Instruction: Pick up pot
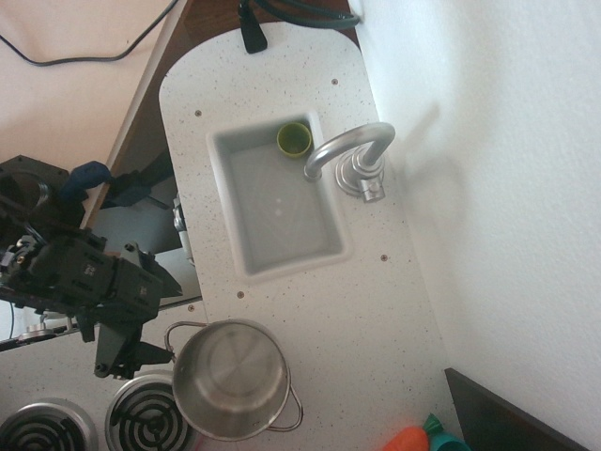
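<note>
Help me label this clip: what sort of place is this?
Probably a toy kitchen counter: a small sink with a faucet, coil burners, and a steel pot on the speckled countertop. The claw sits beside the pot.

arm reaching in from left, tool point(141, 355) pointing down, fingers apart.

The pot point(231, 379) covers part of the near burner point(143, 417), and the second burner point(42, 428) is cut by the bottom edge. The faucet point(349, 150) spout hides part of the sink point(282, 254) rim. The orange toy point(410, 439) runs off the bottom edge; whether the fingers point(150, 355) touch the pot handle cannot be told.
</note>
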You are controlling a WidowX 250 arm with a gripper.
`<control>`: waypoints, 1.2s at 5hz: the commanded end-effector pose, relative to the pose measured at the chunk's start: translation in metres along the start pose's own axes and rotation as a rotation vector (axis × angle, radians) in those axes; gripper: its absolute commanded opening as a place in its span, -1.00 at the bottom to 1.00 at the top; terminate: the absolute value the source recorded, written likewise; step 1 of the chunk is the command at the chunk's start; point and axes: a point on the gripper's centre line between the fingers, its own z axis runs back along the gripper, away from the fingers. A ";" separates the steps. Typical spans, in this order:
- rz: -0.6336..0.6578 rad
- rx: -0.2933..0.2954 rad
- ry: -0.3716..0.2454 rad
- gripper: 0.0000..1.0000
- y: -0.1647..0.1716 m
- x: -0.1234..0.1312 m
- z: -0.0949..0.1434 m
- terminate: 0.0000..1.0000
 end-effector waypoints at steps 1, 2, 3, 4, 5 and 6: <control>0.000 0.000 0.000 1.00 0.000 0.000 0.000 -1.00; 0.248 0.070 -0.040 1.00 0.027 0.021 -0.015 -1.00; 0.375 0.079 -0.106 1.00 0.035 0.023 -0.031 -1.00; 0.412 0.045 -0.148 1.00 0.035 0.027 -0.040 -1.00; 0.360 0.044 -0.129 1.00 0.027 0.024 -0.057 -1.00; 0.319 0.186 -0.102 1.00 0.012 0.037 -0.071 -1.00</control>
